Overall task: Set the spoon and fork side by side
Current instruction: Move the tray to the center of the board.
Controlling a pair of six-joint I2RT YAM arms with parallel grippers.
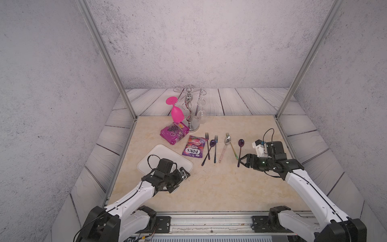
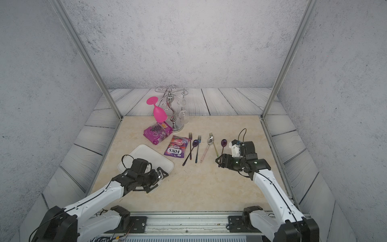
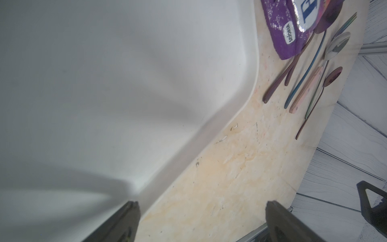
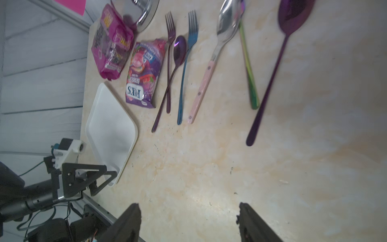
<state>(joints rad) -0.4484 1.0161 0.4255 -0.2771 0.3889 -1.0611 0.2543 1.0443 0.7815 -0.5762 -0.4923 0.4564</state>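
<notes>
The right gripper (image 4: 189, 209) is well above the table (image 1: 209, 188) with its fingers spread and nothing between them. The handle end of the purple spoon (image 4: 271, 83) lies just ahead of it, not yet straddled. That spoon is taken to be the task's spoon, and the green fork (image 4: 248, 67) beside it the task's fork (other forks and spoons lie further along the row, so this pairing is only a judgement). The two are near each other but splayed: the handle ends almost meet, while the spoon's bowl stands well off from the fork's head, which is partly tucked behind the bowl of the silver spoon (image 4: 209, 71). The step in hand appears to be the reach for the spoon's handle. It would be done well if the fingers were brought down astride the thin handle, across its width and a little up from the tip, and lowered until the table is met, since so flat a handle is easily missed or flicked aside. Only a slight lift should be needed. The bowl end should then be swung toward the fork until the handles run parallel, and the silver spoon should be left undisturbed. The left gripper (image 3: 202, 211) is likewise spread and empty, moving over the edge of the white tray (image 1: 150, 155).
</notes>
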